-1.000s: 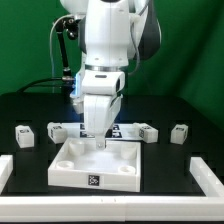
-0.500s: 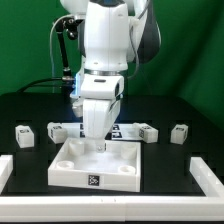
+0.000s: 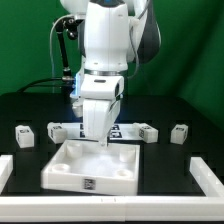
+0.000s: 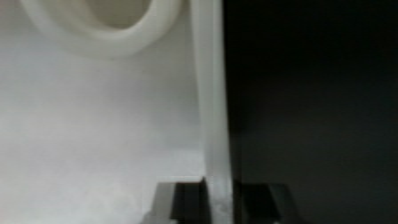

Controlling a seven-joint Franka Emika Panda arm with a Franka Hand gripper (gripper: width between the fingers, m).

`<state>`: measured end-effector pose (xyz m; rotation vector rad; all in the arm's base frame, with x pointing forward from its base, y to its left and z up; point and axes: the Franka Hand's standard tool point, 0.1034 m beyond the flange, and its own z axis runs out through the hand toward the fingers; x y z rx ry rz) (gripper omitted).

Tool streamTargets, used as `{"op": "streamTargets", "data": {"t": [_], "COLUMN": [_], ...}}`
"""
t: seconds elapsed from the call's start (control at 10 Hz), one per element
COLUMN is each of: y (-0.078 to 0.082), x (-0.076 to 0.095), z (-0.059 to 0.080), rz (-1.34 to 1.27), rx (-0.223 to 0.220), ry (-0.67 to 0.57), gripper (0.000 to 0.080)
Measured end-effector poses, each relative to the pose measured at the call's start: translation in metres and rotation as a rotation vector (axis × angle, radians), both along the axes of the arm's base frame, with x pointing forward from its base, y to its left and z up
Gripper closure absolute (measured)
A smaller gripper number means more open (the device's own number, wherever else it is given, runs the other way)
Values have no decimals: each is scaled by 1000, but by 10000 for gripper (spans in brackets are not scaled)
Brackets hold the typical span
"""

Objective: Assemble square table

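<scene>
- Square table slab [image 3: 90,166]: white, raised rim, round recesses in the corners, black-white tag on its near face; lies on the black bench [image 3: 30,108] at centre, toward 6 o'clock in the exterior view
- End effector [image 3: 101,140]: pointing straight down at the slab's 12 o'clock edge, closed on the far rim; in the wrist view the thin rim [image 4: 212,100] runs down between two dark fingertips [image 4: 183,206], which press it from both sides
- Corner recess [image 4: 111,22]: round, seen close in the wrist view, just beside the gripped rim
- Leg blocks [image 3: 24,136]: four small white tagged pieces, two at the slab's 10 o'clock, two at its 2 o'clock, all apart from the slab
- Marker board [image 3: 126,129]: flat, at 12 o'clock behind the slab, partly hidden by the arm
- Border rails [image 3: 5,170]: white, at 9, 3 and 6 o'clock
</scene>
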<state>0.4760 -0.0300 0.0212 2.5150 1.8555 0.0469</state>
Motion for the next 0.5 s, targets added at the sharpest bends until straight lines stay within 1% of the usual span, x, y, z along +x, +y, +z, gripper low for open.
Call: {"op": "streamTargets", "data": {"t": [0.5], "y": [0], "x": [0], "z": [0], "rz": [0], "rx": [0], "ry": [0], "gripper": [744]}}
